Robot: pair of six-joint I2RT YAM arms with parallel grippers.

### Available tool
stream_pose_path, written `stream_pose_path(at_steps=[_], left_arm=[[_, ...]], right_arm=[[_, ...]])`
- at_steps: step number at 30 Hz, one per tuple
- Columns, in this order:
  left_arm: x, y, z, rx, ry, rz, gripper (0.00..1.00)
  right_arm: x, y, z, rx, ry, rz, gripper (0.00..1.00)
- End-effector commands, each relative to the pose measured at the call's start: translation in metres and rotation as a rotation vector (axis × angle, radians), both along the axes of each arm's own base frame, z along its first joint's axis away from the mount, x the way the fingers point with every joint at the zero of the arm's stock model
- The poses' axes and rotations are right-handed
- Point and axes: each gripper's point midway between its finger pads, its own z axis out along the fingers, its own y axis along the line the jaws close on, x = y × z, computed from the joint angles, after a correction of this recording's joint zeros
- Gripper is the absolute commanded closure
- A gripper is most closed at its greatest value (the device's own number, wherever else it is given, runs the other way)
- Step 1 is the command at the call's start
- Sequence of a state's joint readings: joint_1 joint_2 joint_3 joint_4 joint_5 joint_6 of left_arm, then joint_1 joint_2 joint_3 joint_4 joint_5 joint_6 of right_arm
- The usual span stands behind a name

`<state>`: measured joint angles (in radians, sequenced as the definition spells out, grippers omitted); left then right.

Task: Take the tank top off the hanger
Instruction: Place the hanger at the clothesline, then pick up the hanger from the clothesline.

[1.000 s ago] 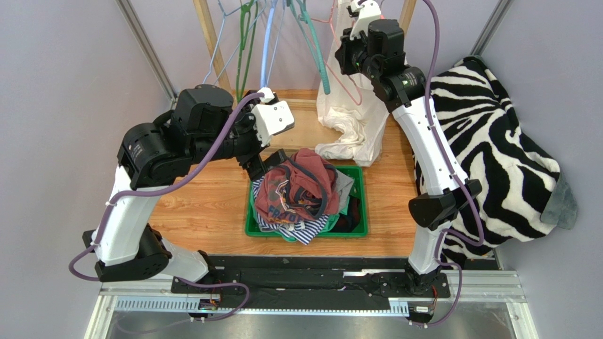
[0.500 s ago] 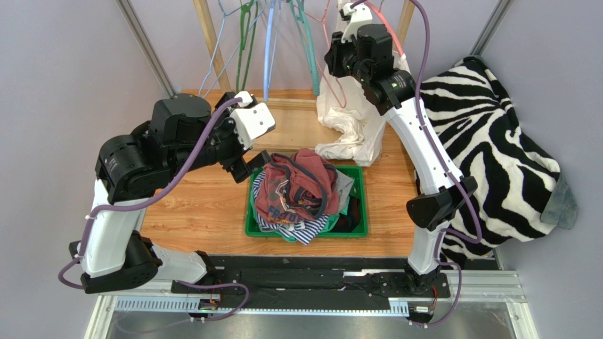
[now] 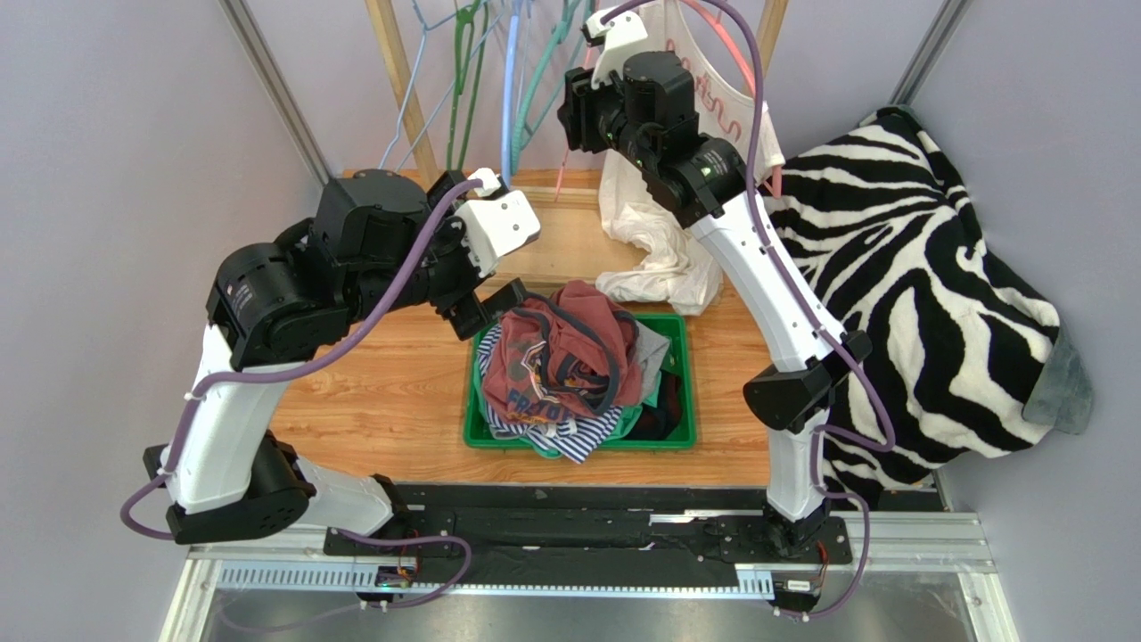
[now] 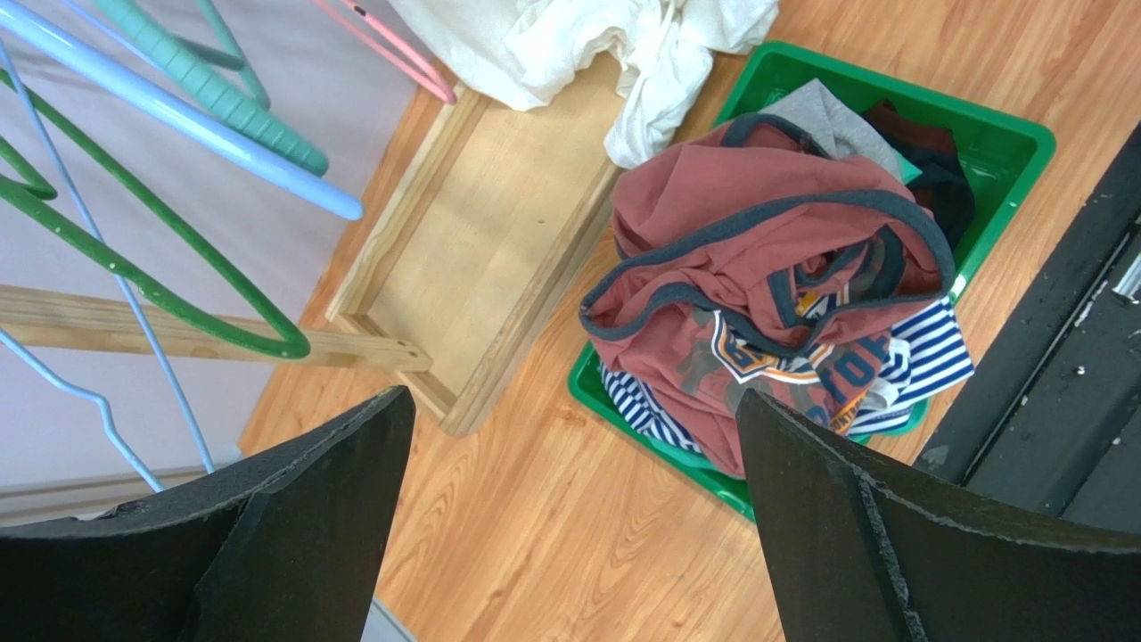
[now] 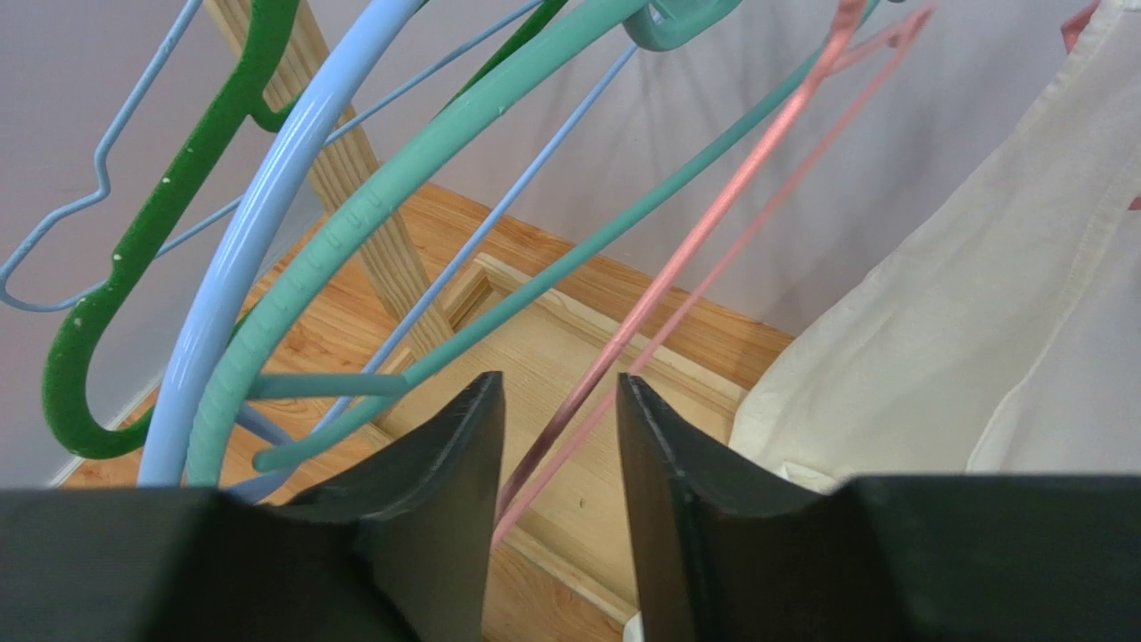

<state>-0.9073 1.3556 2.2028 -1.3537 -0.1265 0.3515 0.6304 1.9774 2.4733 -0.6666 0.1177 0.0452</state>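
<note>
The cream tank top [image 3: 670, 201] hangs on a thin pink hanger [image 3: 730, 60] at the back of the rack, its lower end heaped on the wood; it also shows at the right of the right wrist view [image 5: 964, 308] and the top of the left wrist view [image 4: 563, 47]. My right gripper [image 3: 573, 114] is up by the rack, left of the garment. Its jaws stand a little apart with the pink hanger's wire [image 5: 697, 254] running between them, not pinched [image 5: 560, 401]. My left gripper [image 3: 489, 305] hovers wide open over the table beside the bin, holding nothing [image 4: 576, 442].
A green bin [image 3: 676, 388] piled with clothes sits mid-table. Green [image 5: 147, 241], light blue [image 5: 255, 228] and teal [image 5: 402, 174] hangers crowd the rack left of my right gripper. The wooden rack base [image 4: 496, 228] lies behind the bin. A zebra blanket [image 3: 938, 294] drapes at the right.
My right gripper has gone from shut to partly open and moved left along the rack; the pink hanger and tank top swung with it. The left arm shifted slightly, still open.
</note>
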Motion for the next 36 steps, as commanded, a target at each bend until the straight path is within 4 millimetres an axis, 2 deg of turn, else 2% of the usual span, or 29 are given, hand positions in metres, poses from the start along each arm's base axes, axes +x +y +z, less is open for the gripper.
stream_pose_path(at_steps=[1, 2, 3, 5, 6, 7, 8, 9, 10, 11, 12, 13, 15, 17, 18, 21, 22, 29, 31, 34, 36], left_arm=[[-0.003, 0.014, -0.006, 0.061, 0.008, 0.017, 0.01], [-0.002, 0.013, -0.006, 0.062, 0.007, 0.016, 0.01], [-0.002, 0.013, -0.005, 0.060, 0.007, 0.018, 0.01], [0.000, 0.011, -0.006, 0.065, 0.006, 0.019, 0.01], [0.001, 0.012, -0.006, 0.067, 0.004, 0.023, 0.01], [0.001, 0.011, -0.007, 0.068, 0.003, 0.025, 0.01], [0.002, 0.011, -0.006, 0.067, 0.002, 0.026, 0.01], [0.003, 0.010, -0.007, 0.069, 0.003, 0.026, 0.01], [0.003, 0.009, -0.007, 0.069, 0.004, 0.025, 0.01], [0.003, 0.008, -0.008, 0.070, 0.006, 0.022, 0.01], [0.003, 0.008, -0.008, 0.068, 0.009, 0.022, 0.01], [0.003, 0.006, -0.009, 0.071, 0.015, 0.019, 0.01], [0.003, 0.005, -0.010, 0.068, 0.022, 0.017, 0.01], [0.003, 0.004, -0.010, 0.068, 0.025, 0.017, 0.01], [0.004, 0.003, -0.010, 0.068, 0.025, 0.017, 0.01], [0.005, 0.002, -0.010, 0.068, 0.025, 0.017, 0.01], [0.005, 0.002, -0.011, 0.070, 0.027, 0.015, 0.01], [0.003, 0.002, -0.010, 0.067, 0.028, 0.012, 0.01], [0.003, 0.003, -0.010, 0.064, 0.028, 0.011, 0.01], [0.002, 0.003, -0.010, 0.061, 0.030, 0.011, 0.01], [0.002, 0.002, -0.011, 0.063, 0.033, 0.010, 0.01]], right_arm=[[-0.009, -0.032, 0.040, -0.023, -0.103, -0.073, 0.53], [-0.011, -0.039, 0.042, -0.029, -0.109, -0.087, 0.51], [-0.021, -0.052, 0.059, -0.028, -0.138, -0.097, 0.47], [-0.025, -0.076, 0.069, -0.025, -0.152, -0.132, 0.42], [-0.039, -0.093, 0.088, -0.003, -0.181, -0.140, 0.40], [-0.039, -0.113, 0.094, 0.001, -0.190, -0.172, 0.38], [-0.044, -0.124, 0.101, 0.011, -0.202, -0.176, 0.34], [-0.045, -0.134, 0.098, 0.021, -0.193, -0.184, 0.33], [-0.053, -0.159, 0.112, 0.043, -0.221, -0.219, 0.32], [-0.055, -0.165, 0.113, 0.048, -0.223, -0.210, 0.30], [-0.048, -0.181, 0.107, 0.051, -0.210, -0.237, 0.29], [-0.053, -0.191, 0.111, 0.054, -0.222, -0.247, 0.29], [-0.047, -0.205, 0.101, 0.064, -0.191, -0.250, 0.25], [-0.045, -0.209, 0.095, 0.067, -0.171, -0.230, 0.23], [-0.042, -0.217, 0.091, 0.066, -0.164, -0.249, 0.22], [-0.034, -0.227, 0.072, 0.066, -0.121, -0.259, 0.21], [-0.029, -0.229, 0.058, 0.062, -0.089, -0.259, 0.21], [-0.025, -0.227, 0.027, 0.076, -0.027, -0.230, 0.21], [-0.025, -0.225, 0.029, 0.083, -0.040, -0.219, 0.21], [-0.023, -0.219, 0.028, 0.108, -0.030, -0.195, 0.27], [-0.022, -0.212, 0.027, 0.132, -0.023, -0.162, 0.40]])
